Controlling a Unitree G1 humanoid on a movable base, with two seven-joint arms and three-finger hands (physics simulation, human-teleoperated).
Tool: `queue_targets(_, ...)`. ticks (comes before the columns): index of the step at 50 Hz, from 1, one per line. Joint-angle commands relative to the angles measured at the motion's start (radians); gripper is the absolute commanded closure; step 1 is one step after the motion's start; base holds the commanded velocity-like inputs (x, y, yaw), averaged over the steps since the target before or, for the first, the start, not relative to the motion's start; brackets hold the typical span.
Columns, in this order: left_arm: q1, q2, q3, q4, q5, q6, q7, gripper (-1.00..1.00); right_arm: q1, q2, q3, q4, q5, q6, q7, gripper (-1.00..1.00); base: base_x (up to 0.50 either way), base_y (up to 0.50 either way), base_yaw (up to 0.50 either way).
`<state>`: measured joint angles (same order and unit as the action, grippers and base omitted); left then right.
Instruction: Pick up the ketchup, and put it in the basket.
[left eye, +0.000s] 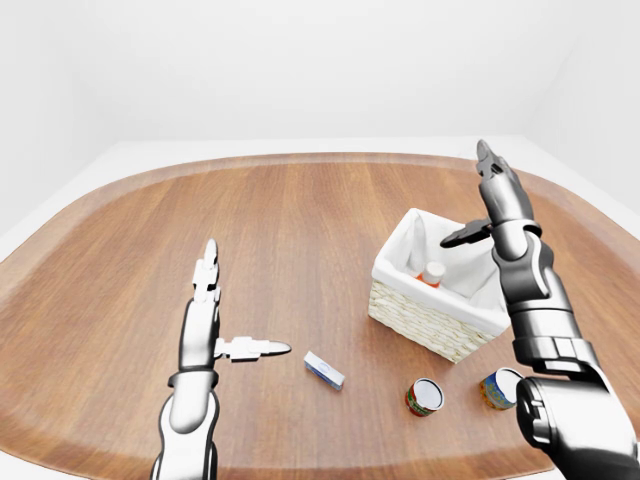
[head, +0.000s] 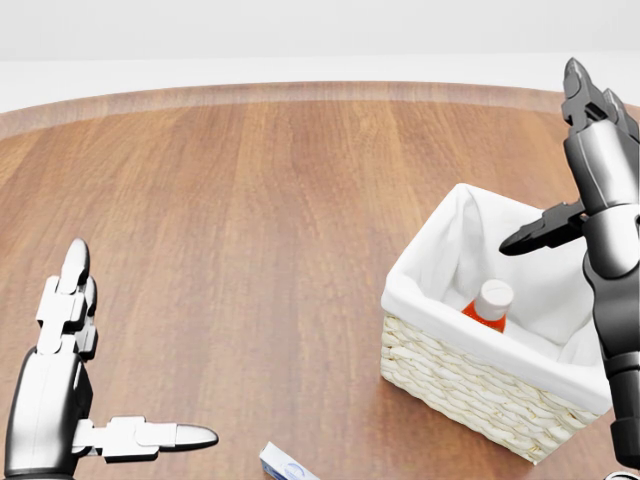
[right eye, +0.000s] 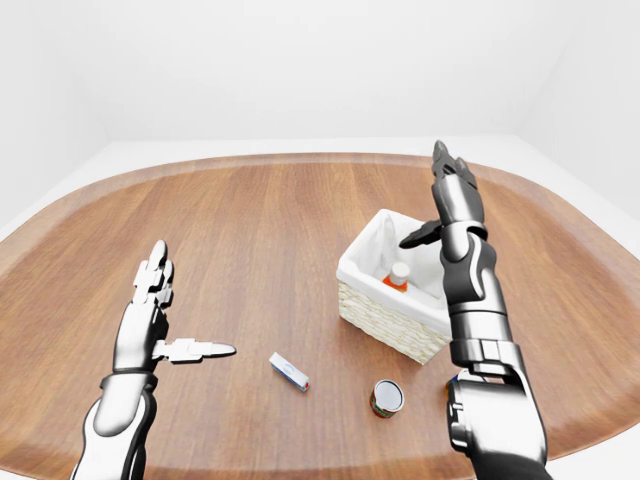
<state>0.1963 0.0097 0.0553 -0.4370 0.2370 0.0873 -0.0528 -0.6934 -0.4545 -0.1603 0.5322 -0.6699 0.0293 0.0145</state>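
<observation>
The ketchup (head: 490, 303), a red bottle with a white cap, lies tilted inside the white-lined wicker basket (head: 470, 385), cap toward the view's top. My right hand (head: 548, 160) hovers open above the basket's right side. Its fingers (head: 585, 100) point up, its thumb sticks out to the left, and it holds nothing. My left hand (head: 140, 345) is open at the lower left of the head view, well away from the basket, with nothing in it.
A small white and blue box (left eye: 324, 370) lies on the wooden table (left eye: 300, 230) below and left of the basket. Two cans (left eye: 424, 396) (left eye: 498, 388) stand upright near the table's lower right edge.
</observation>
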Motion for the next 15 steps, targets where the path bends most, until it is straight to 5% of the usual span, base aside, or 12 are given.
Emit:
queue_targets(1,0.002,0.0,0.0,-0.007,0.001,0.0,-0.002,-1.0,-0.001,-0.002,-0.002,-0.008,0.003,0.005,0.003,-1.0,0.0,0.0,0.0)
queue_targets(9,0.0,-0.001,-0.002,0.001,0.001,0.0,-0.001,-1.0,0.027,0.008,-0.013,-0.153,0.004,0.058,0.06,-1.0,0.0,0.0,0.0)
queue_targets(15,0.003,-0.001,-0.001,0.001,-0.001,0.0,-0.001,-1.0,0.061,0.012,-0.037,-0.367,0.0,0.058,0.151,-1.0,0.0,0.0,0.0)
